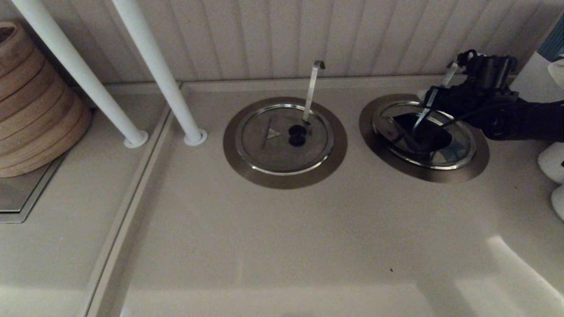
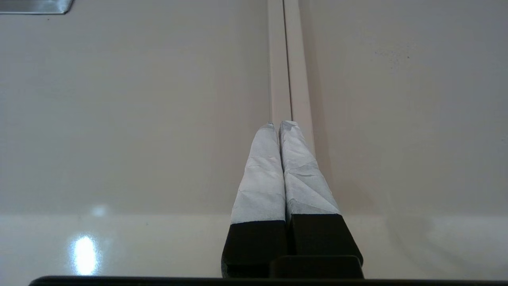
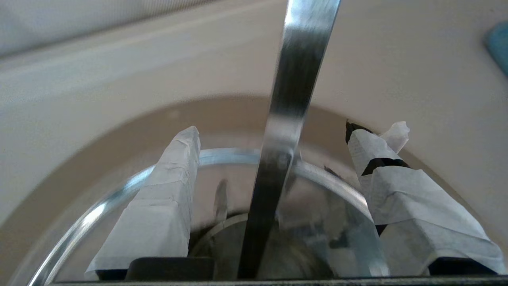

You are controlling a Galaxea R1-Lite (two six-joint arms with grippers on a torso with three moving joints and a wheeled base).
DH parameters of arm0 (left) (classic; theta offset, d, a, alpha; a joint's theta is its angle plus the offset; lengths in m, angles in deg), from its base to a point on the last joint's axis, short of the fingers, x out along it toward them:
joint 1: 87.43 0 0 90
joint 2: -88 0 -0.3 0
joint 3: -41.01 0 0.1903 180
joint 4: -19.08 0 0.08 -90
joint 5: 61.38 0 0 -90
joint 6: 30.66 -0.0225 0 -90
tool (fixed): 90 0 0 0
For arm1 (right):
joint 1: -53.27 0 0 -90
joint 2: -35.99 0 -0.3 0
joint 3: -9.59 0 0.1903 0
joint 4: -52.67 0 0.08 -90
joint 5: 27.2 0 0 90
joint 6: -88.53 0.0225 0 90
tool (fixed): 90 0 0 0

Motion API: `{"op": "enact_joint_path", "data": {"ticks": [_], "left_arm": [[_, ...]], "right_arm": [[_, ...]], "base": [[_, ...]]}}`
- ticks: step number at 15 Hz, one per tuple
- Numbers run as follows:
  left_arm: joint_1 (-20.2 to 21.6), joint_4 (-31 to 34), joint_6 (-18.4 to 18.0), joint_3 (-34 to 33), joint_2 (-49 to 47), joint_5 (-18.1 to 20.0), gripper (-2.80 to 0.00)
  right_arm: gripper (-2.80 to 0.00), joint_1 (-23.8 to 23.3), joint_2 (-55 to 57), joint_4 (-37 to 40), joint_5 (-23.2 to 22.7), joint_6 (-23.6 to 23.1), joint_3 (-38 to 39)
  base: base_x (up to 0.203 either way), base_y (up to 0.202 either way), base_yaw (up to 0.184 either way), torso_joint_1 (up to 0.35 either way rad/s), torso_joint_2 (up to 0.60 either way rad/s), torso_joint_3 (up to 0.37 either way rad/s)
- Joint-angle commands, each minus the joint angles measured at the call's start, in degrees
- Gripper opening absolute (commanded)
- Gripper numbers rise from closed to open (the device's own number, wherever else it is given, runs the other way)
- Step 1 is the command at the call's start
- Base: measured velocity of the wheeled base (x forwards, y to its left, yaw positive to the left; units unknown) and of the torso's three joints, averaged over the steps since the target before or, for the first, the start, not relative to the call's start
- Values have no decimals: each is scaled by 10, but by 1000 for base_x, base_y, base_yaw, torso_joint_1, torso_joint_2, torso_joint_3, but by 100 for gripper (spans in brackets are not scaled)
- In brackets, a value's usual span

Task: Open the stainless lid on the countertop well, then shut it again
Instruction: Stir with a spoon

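The pale surface (image 1: 282,246) is carrying two ringed wells side by side below the ribbed wall. The left one (image 1: 284,143) is covered by a flat disc with a hook-tipped handle (image 1: 312,90) rising from it. The countertop well (image 1: 424,138) that matters is on the right, and its stainless lid (image 1: 423,141) is lying within the wide dull ring, seemingly tilted, with a dark patch showing toward the middle; whether that is opening or reflection cannot be told. A bluish-grey patch is showing near its front rim.

The right gripper (image 1: 434,94) is hovering over the back edge of that well. In the right wrist view its taped fingers (image 3: 166,198) are spread wide apart, grasping nothing, with the straight flat lid handle (image 3: 285,131) standing between them and the lid's shiny rim (image 3: 222,157) curving just below the tips.

To do this step well, the fingers probably should be closing on the lid's flat handle, which is already between them, so the arm is likely needing no shift clear of it. A slow, level lift would help, since polished steel will probably slip under taped pads.

The left gripper (image 2: 279,125) is parked over bare surface beside a seam, fingers pressed together and empty.
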Motion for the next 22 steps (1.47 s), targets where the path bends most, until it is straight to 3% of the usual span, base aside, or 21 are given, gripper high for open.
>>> {"op": "enact_joint_path", "data": {"ticks": [1,11,12,22], "left_arm": [[0,0,0,0,-1,0,-280],[0,0,0,0,-1,0,-280],[0,0,0,0,-1,0,-280],[0,0,0,0,-1,0,-280]], "right_arm": [[0,-2,39,-32,-3,8,-19],[0,-7,66,-60,-11,10,-39],[-280,-7,65,-67,-10,13,-39],[-280,4,59,-77,-7,23,-38]], "base": [[0,0,0,0,0,0],[0,0,0,0,0,0],[0,0,0,0,0,0],[0,0,0,0,0,0]]}}
